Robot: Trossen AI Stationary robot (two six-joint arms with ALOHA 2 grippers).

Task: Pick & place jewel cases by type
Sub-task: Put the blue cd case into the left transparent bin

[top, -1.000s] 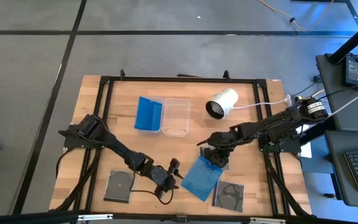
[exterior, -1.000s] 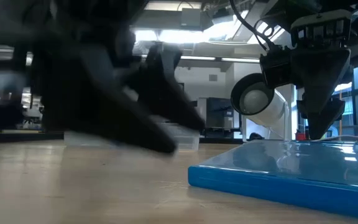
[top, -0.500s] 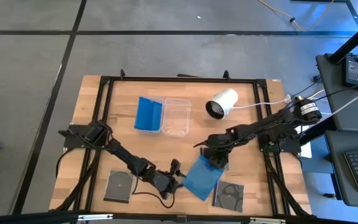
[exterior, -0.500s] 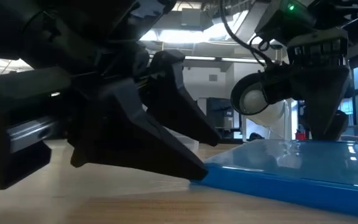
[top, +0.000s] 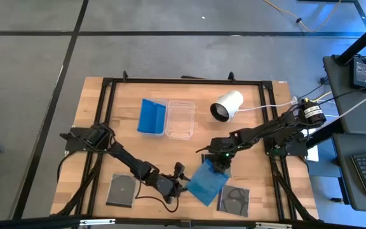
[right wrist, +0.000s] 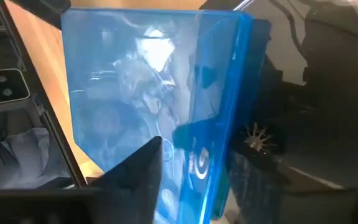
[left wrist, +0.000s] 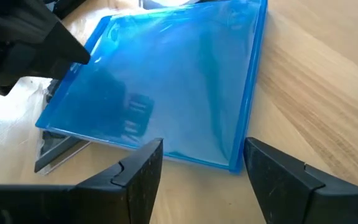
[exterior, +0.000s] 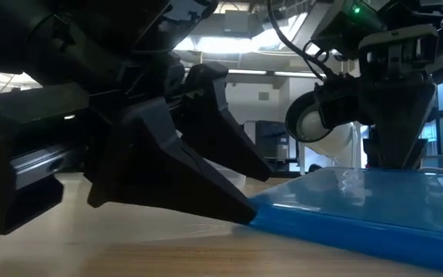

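Observation:
A translucent blue jewel case (top: 206,181) lies at the near middle of the table, tilted. Its far part rests on a dark case (right wrist: 303,124) and its near edge (left wrist: 185,155) lies on the wood. My left gripper (top: 180,180) is open and low on the table, with its fingers on either side of that near edge (left wrist: 202,144). My right gripper (top: 219,166) points down over the case's far corner, one finger above the blue face and one beside the spine. Two more dark cases (top: 121,189) (top: 234,199) lie flat near the front edge. My left gripper comes slanting down from the table's left. One fingertip (exterior: 246,209) stands at the case's edge (exterior: 264,214), and I cannot tell whether it touches. My right gripper has one finger (right wrist: 138,177) over the blue face near the spine (right wrist: 225,143). The finger hides whether it touches.
Two clear tubs stand at the far middle. One tub (top: 151,116) holds blue cases; the other tub (top: 180,119) stands beside it. A white cylinder (top: 226,105) with a cable lies at the far right. A black frame (top: 107,127) runs around the table.
My left gripper has slid along the table toward the right edge, up to the blue case's near edge, and then stopped. My right gripper has shifted slightly toward the near edge over the case's far corner. The blue case has stayed about where it was.

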